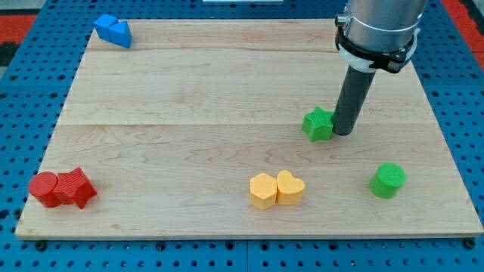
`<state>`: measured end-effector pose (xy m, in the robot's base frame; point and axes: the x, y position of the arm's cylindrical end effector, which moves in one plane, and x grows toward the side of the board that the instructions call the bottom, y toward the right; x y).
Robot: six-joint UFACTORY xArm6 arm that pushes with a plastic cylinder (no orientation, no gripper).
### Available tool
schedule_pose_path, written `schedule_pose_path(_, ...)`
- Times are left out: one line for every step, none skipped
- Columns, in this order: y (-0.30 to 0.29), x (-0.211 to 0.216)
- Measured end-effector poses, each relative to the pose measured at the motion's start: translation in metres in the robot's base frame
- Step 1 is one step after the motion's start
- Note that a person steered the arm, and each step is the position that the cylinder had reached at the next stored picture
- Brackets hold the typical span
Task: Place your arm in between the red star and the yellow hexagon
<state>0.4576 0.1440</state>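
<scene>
A: Blocks first, nearest the view's bottom: you have the red star (76, 187) at the lower left corner, pressed against a red cylinder (44, 188) on its left. Toward the middle of that near edge sits the yellow hexagon (263, 190), touching a yellow heart (290, 187) on its right.

B: So the gap you want lies along the near edge, between those two pairs?

A: Yes, and bare wood is all that shows there. Off to the view's right stands a green cylinder (388, 180), on its own.

B: And your rod?

A: Farther back, right of centre. My tip (342, 133) rests just beside a green star (318, 124), on its right side, touching or nearly so. It is well apart from the target gap, so I judge the move not yet made; you would come down and to the view's left, skirting the yellow pair.

B: Any pincer to report?

A: None; the arm ends in a plain rod, so nothing opens or closes.

B: Farthest back?

A: A blue block (113, 30) at the top left corner, shape unclear. The pale wooden board (189, 91) lies on a blue perforated table (23, 91)
</scene>
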Motion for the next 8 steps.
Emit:
schedule_pose_path(0.038,0.000)
schedule_pose_path(0.111,-0.001)
schedule_pose_path(0.123,-0.023)
schedule_pose_path(0.123,-0.066)
schedule_pose_path(0.098,-0.130)
schedule_pose_path(0.002,-0.163)
schedule_pose_path(-0.113,-0.159)
schedule_pose_path(-0.187,-0.145)
